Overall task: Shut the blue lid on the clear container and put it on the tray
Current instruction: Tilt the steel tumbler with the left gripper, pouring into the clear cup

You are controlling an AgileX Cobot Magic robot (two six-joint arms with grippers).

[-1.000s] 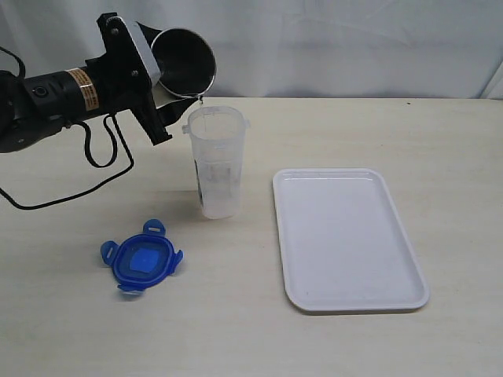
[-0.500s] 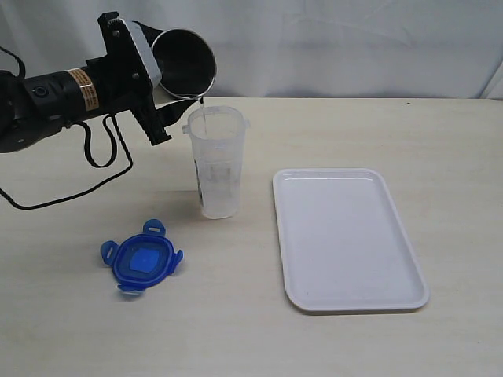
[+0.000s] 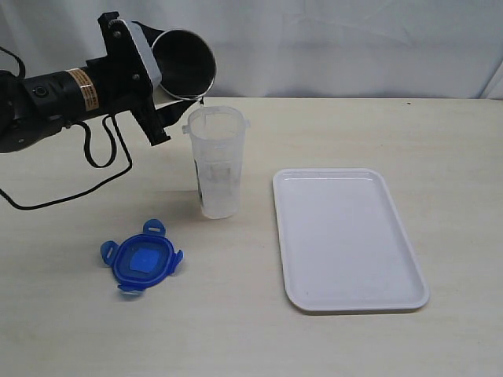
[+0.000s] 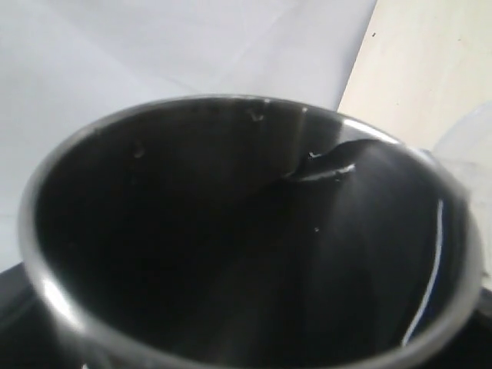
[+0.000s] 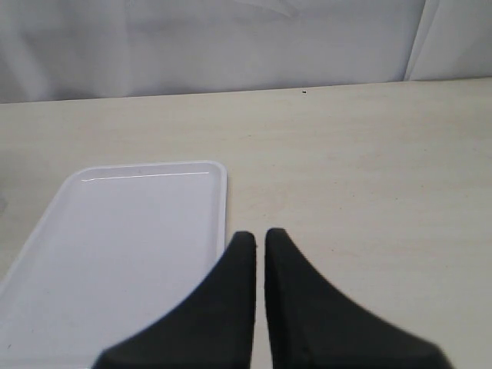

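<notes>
The clear container (image 3: 216,161) stands upright and uncovered in the middle of the table. My left gripper (image 3: 153,75) is shut on a steel cup (image 3: 185,63), which is tipped on its side with its lip just above the container's rim. The left wrist view is filled by the cup's dark inside (image 4: 231,231), which hides the fingers. The blue lid (image 3: 141,259) lies flat on the table in front of the container, to its left. The white tray (image 3: 346,236) lies to the container's right. My right gripper (image 5: 260,234) is shut on nothing, held well away from the tray.
A black cable (image 3: 94,173) from the left arm loops over the table left of the container. A white cloth backdrop (image 3: 354,47) runs along the table's far edge.
The thin trickle at the cup's lip half a second ago has shrunk to a drip. Both arms have stayed where they were.
</notes>
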